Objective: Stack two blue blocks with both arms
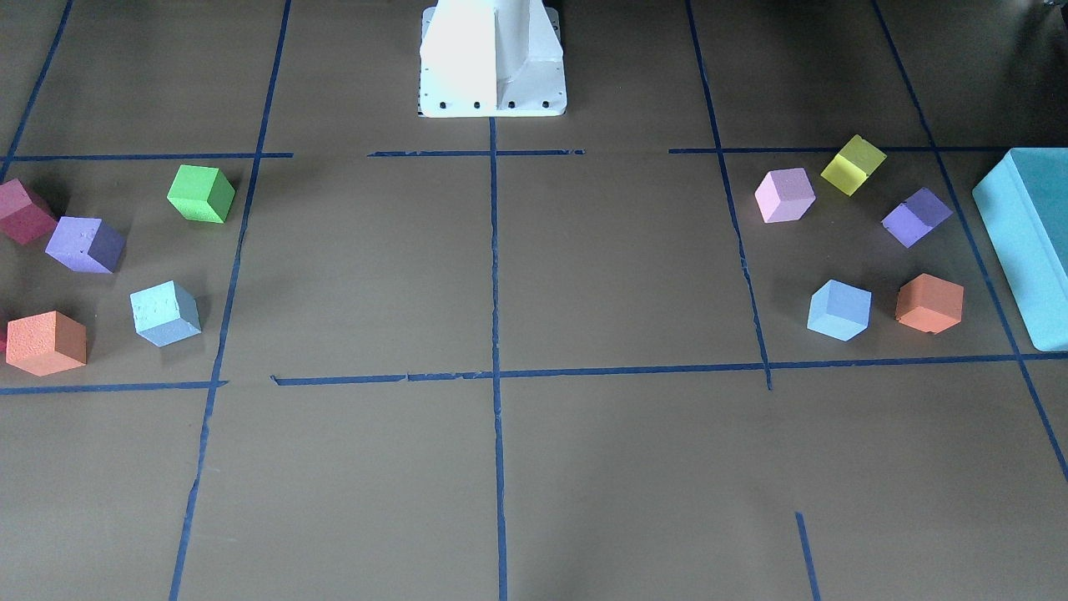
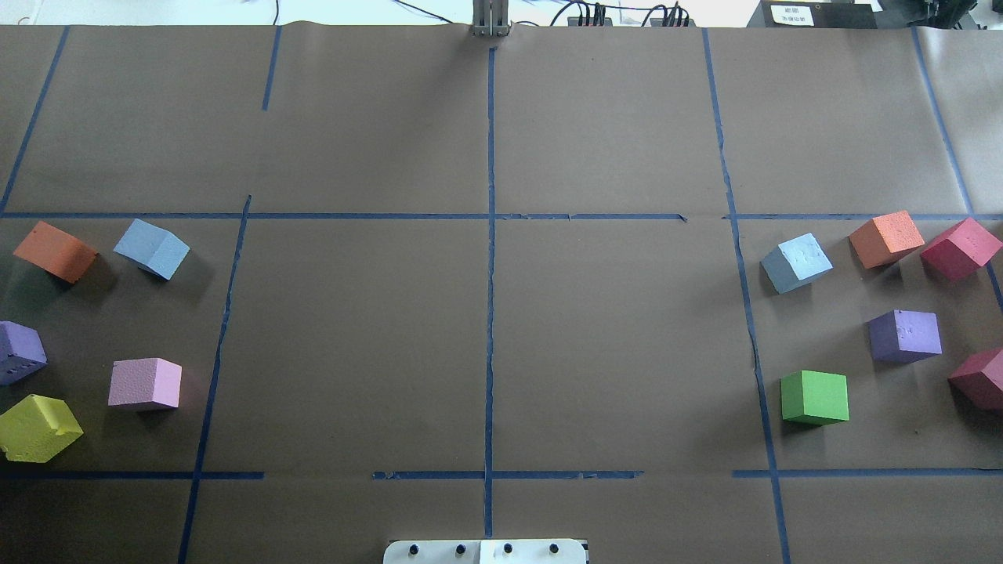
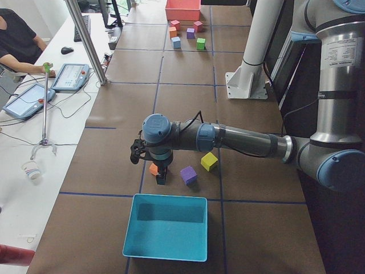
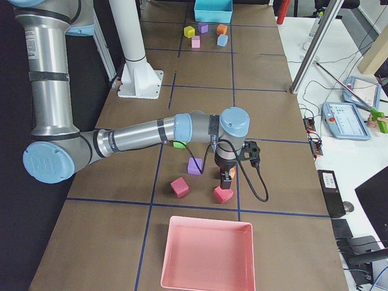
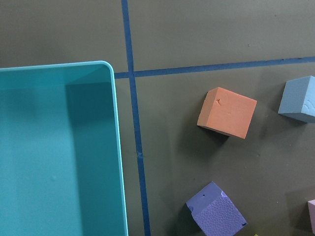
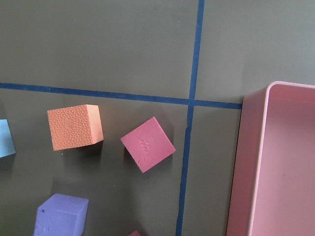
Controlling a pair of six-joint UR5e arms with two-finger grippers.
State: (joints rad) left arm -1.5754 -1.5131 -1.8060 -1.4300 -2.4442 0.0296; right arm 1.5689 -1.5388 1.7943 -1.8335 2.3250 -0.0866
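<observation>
Brown-papered worktop [image 2: 353, 352], gridded in blue tape. Nearest the base, a pink cube [image 2: 145, 384] on the left and a green cube [image 2: 815, 397] on the right. Farther out, the left blue block [image 2: 152, 248] and the right blue block [image 2: 796, 262], one in each end cluster, well apart. Above those clusters, left claw [image 3: 161, 178] and right claw [image 4: 227, 179], hanging high; cannot tell whether parted or closed. Likely light, soft foam with grainy, unslippery skin: best pinched gently across opposite flat sides, squared to each skewed cube.

Overhead and front-facing oppose, share pedestal base [image 1: 492, 58]; wrist cameras close, straight down.
</observation>
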